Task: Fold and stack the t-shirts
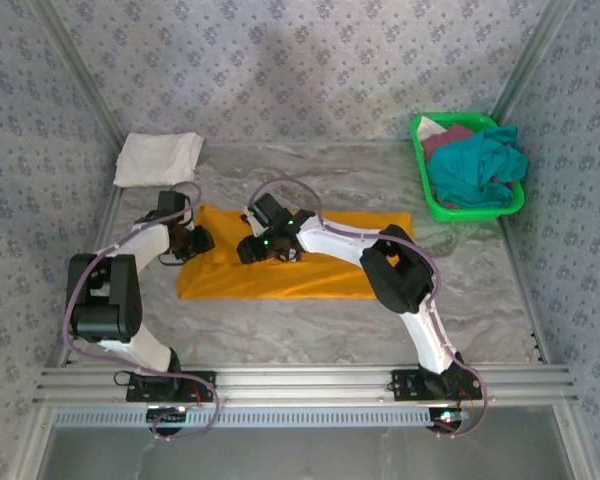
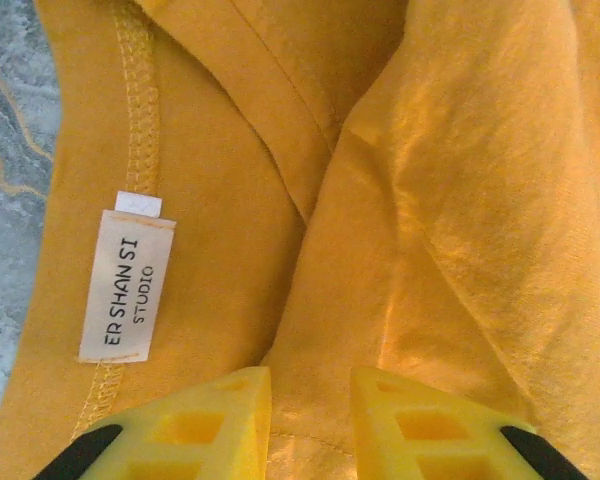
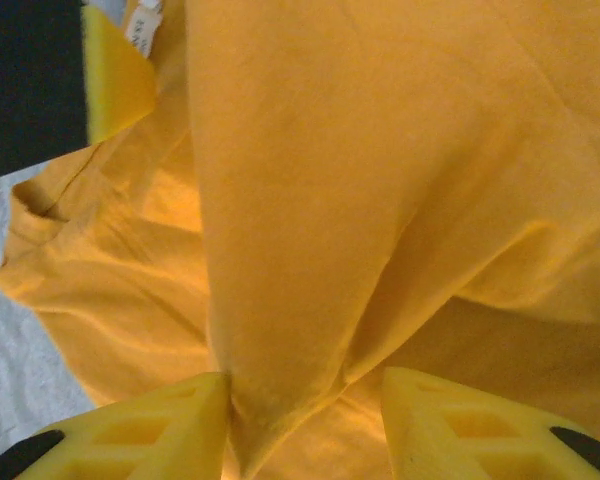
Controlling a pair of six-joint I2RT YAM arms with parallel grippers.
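Observation:
The mustard-orange t-shirt [image 1: 325, 268] lies spread flat across the middle of the table, its print hidden. My left gripper [image 1: 196, 241] is at the shirt's left end near the collar label [image 2: 126, 286], with its fingers partly open over orange cloth [image 2: 311, 420]. My right gripper [image 1: 253, 249] sits just to its right on the shirt, open, with a raised fold of the cloth [image 3: 280, 300] standing between its fingers [image 3: 170, 425]. A folded white t-shirt [image 1: 158, 158] rests at the back left. Teal [image 1: 477, 166] and maroon [image 1: 446, 136] tees lie in the basket.
The green plastic basket [image 1: 477, 213] stands at the back right corner. The marbled table [image 1: 280, 320] is walled by patterned panels, with an aluminium rail along the near edge. The other gripper's yellow finger [image 3: 115, 85] shows in the right wrist view's top left.

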